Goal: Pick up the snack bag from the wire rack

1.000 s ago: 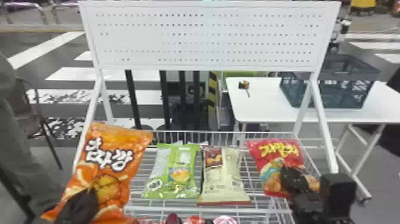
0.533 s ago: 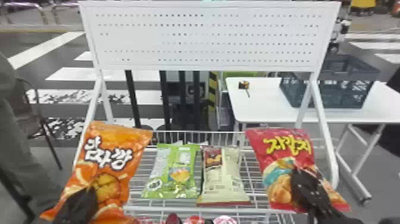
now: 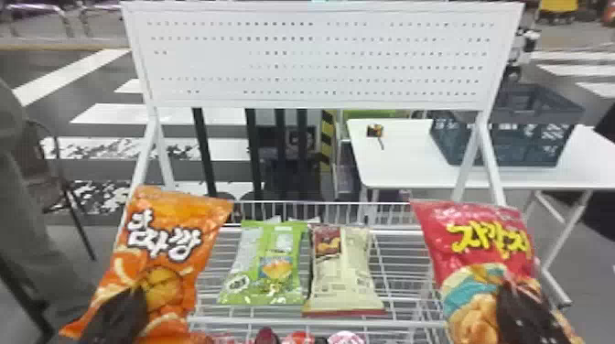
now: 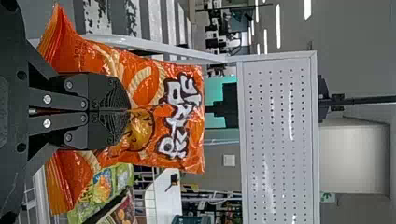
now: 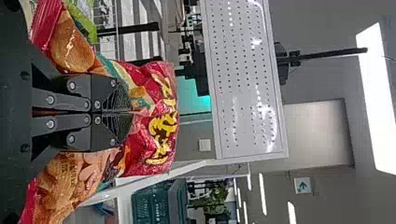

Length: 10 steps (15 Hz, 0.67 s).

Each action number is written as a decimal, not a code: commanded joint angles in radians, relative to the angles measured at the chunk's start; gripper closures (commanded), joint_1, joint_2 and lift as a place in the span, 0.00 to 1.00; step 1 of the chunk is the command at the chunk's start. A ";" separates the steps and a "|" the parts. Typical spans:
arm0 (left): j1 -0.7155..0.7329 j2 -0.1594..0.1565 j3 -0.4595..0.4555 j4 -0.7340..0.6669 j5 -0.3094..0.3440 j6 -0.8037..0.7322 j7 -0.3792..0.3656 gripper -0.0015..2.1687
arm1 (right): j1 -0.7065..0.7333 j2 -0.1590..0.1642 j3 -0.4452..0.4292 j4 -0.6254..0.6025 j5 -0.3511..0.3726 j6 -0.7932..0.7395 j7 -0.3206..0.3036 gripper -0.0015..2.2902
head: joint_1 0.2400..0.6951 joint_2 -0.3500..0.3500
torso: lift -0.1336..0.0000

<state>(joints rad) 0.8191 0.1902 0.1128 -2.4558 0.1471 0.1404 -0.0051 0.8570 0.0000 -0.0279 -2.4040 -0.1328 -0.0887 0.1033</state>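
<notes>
Left, the left tool (image 3: 137, 297) is clenched on the lower part of an orange snack bag (image 3: 169, 219), held upright at the left side of the wire rack (image 3: 320, 323). Centre, 2 further bags, a green snack bag (image 3: 274, 244) and a cream snack bag (image 3: 341, 274), lie side by side on the rack. Right, the right tool (image 3: 510, 292) grasps a red snack bag (image 3: 480, 219), upright at the rack's right side. Behind, a dark crate (image 3: 508, 151) stands on a white table (image 3: 402, 164).
</notes>
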 commanded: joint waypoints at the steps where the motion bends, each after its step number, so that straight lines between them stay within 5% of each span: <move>1: 0.000 -0.003 -0.001 0.000 0.000 0.000 -0.001 0.89 | 0.030 0.001 -0.007 -0.017 -0.005 -0.010 0.001 0.93 | 0.57 0.50 | 1.00; 10: 0.014 -0.005 -0.001 -0.009 -0.001 -0.009 -0.001 0.89 | 0.043 0.001 -0.001 -0.030 0.036 0.005 0.003 0.93 | 0.57 0.50 | 1.00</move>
<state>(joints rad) 0.8311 0.1856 0.1118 -2.4630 0.1457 0.1330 -0.0059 0.8964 0.0000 -0.0291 -2.4290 -0.0974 -0.0838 0.1059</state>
